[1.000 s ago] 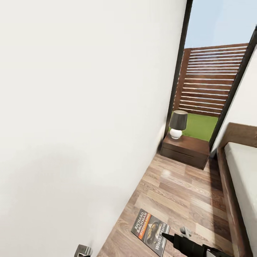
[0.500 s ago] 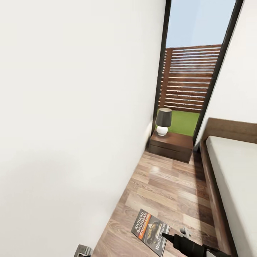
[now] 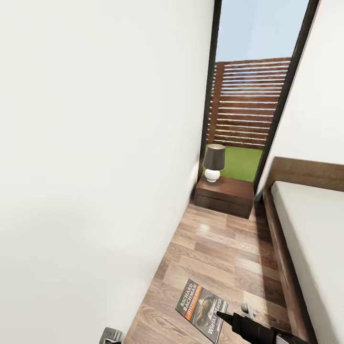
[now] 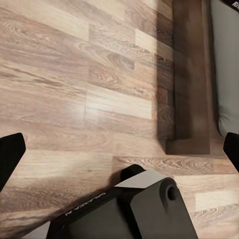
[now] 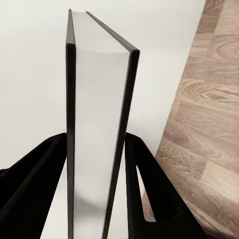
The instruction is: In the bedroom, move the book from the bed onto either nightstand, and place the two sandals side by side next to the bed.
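Holding the book [image 3: 201,309] edge-on between its fingers, the right gripper [image 5: 97,149] carries it low above the floor [image 3: 224,248], well short of the nightstand [image 3: 224,195]. The left gripper [image 4: 119,149] appears open. Risk: the thin book slipping, or striking the lamp [image 3: 213,163] on placement.

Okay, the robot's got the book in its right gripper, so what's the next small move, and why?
Probably roll forward along the floor toward the nightstand. The right gripper is shut on the book, the nightstand sits far ahead by the window between wall and bed, and its top beside the lamp looks free. It seems out of arm's reach for now.
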`<state>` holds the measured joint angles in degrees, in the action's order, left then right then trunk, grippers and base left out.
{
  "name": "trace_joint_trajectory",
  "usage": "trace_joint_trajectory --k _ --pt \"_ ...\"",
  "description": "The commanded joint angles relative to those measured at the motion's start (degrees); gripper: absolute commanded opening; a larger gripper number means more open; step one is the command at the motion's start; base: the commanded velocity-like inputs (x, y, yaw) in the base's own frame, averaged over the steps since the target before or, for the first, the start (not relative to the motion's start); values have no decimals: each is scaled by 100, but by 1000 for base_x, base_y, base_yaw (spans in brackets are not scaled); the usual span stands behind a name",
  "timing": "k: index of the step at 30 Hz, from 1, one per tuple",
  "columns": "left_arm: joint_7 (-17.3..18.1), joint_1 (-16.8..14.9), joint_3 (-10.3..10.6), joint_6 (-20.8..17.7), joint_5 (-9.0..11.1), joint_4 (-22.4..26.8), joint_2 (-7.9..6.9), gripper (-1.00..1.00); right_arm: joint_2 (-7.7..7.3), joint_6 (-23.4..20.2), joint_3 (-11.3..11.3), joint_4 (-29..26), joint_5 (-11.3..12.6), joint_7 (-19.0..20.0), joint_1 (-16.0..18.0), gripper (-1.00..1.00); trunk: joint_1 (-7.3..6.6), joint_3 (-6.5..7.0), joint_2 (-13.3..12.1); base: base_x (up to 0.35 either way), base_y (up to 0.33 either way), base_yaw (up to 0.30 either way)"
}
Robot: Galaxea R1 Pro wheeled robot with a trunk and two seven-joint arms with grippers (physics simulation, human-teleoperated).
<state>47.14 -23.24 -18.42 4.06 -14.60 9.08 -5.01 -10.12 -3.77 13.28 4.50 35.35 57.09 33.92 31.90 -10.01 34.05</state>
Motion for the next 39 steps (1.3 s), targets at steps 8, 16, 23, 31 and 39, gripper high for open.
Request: trace_joint_trajectory --k 8,16,23,31,39 --pt "15 -5 -39 42 -60 -4 0 100 1 -41 34 14 60 32 10 -100 2 -36 9 9 0 -193" --pt "15 -5 -39 42 -60 -3 0 100 1 -38 34 15 60 33 10 -100 2 -63 9 0 0 -249" --pt "15 -5 -39 42 -60 -5 0 100 1 -42 34 15 60 31 10 -100 2 -88 9 0 0 -250" --pt "15 -5 -39 42 -60 -3 0 100 1 -43 34 16 60 32 11 -100 2 -115 9 0 0 -250" --pt "15 -5 -39 42 -60 -5 0 100 1 -40 34 16 60 31 10 -100 2 -143 9 0 0 -250"
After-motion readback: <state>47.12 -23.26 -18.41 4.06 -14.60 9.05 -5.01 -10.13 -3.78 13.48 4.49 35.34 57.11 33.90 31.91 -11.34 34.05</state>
